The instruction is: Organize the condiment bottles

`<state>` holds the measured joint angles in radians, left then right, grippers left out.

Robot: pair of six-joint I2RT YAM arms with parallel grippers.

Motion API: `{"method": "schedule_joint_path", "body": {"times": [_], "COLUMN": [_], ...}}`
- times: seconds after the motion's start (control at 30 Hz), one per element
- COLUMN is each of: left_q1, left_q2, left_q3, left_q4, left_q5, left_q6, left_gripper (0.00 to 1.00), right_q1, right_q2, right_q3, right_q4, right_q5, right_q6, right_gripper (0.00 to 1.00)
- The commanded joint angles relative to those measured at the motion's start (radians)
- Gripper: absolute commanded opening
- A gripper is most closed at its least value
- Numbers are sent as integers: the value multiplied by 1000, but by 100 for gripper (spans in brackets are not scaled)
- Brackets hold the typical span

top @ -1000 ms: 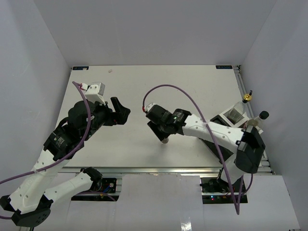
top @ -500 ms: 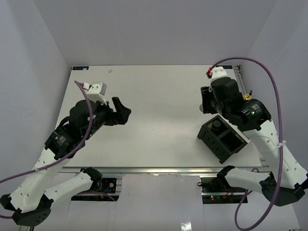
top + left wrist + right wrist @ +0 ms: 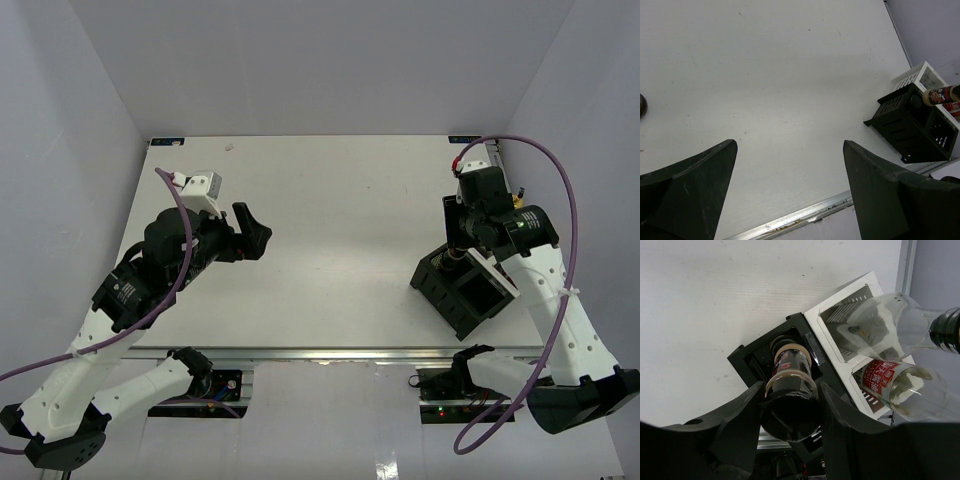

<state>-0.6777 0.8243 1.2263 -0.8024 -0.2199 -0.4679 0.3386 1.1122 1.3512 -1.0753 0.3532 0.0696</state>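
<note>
The jar, pinched by the right end effector, is pointed lengthwise into the compartment of the box just beneath.

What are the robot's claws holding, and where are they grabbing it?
The right claw grips a small dark jar by its black-lidded top, over the black box. The left claw is open and holds nothing.

White-shelled arms, black joint housings, looping purple cables, dark wedge-shaped pincer fingers.
</note>
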Motion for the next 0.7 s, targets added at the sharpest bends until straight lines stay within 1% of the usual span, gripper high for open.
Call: {"method": "schedule_joint_path", "body": {"times": [0.0,0.2,0.37,0.67], "left_q1": [3,3,3,3], "left_q2": [-5,-7,-4,-1], "left_q3": [24,33,34,61], "left_q4": [4,-1,-3,-15], "left_q5": [8,12,26,29], "left_q6": [6,6,3,3], "left_gripper": [98,98,98,98], "right_q1": [-4,-6,-5,-5], "right_q2": [-32,-40,-56,-45], "right_q3": [5,6,-37,-44], "right_q4": [2,-49,-49,-41], "right_q5": [-7,-29,-59,-130], "right_q6": [-13,-12,-23,-27], "right_gripper": [8,8,8,8]}}
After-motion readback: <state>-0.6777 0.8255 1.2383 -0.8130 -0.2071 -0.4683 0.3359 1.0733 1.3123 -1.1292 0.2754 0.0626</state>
